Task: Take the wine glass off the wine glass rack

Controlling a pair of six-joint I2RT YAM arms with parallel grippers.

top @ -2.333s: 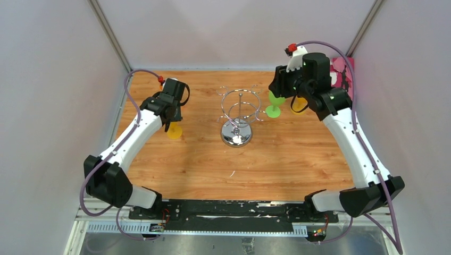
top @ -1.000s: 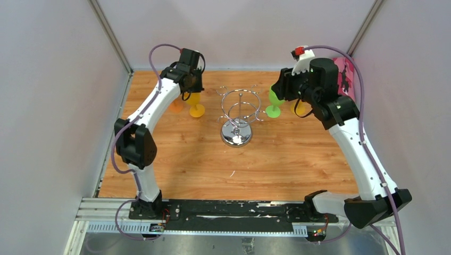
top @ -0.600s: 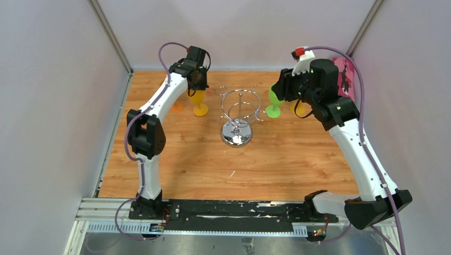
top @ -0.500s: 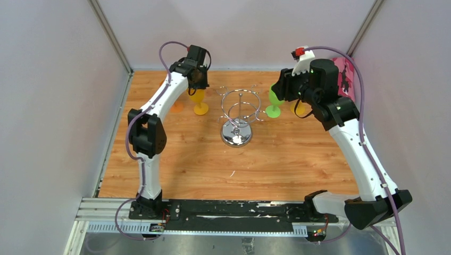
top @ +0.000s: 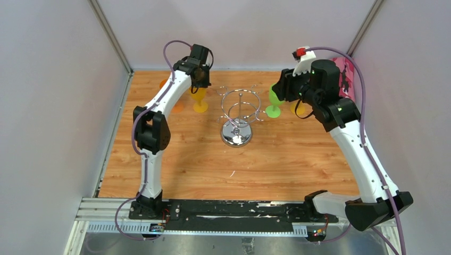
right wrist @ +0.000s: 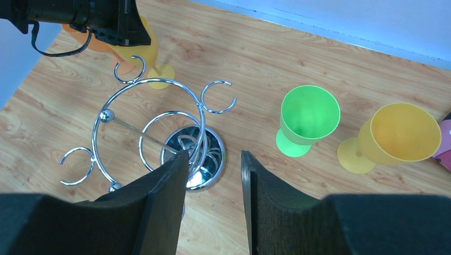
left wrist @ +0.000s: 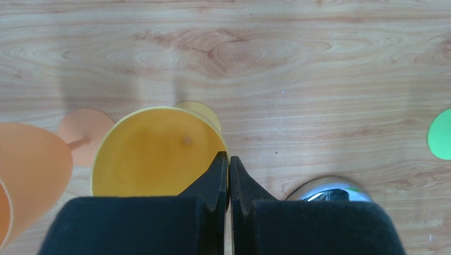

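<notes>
The chrome wine glass rack [top: 239, 114] stands mid-table, and no glass hangs on its curled arms [right wrist: 154, 127]. My left gripper [top: 198, 82] is at the far left of the rack, shut on the rim of a yellow wine glass [left wrist: 159, 154]. That glass is upright with its foot [top: 200, 109] at the table. It also shows in the right wrist view [right wrist: 151, 53]. My right gripper [right wrist: 213, 154] is open and empty, raised to the right of the rack above a green wine glass [top: 274, 103].
An orange wine glass [left wrist: 32, 175] stands just left of the held yellow one. The green glass [right wrist: 308, 117] and a second yellow glass [right wrist: 399, 133] stand right of the rack. A pink object [top: 343, 71] is at the far right corner.
My left arm has swung from the left side of the table to the far side beside the rack, carrying the yellow glass. The right arm has barely moved.
</notes>
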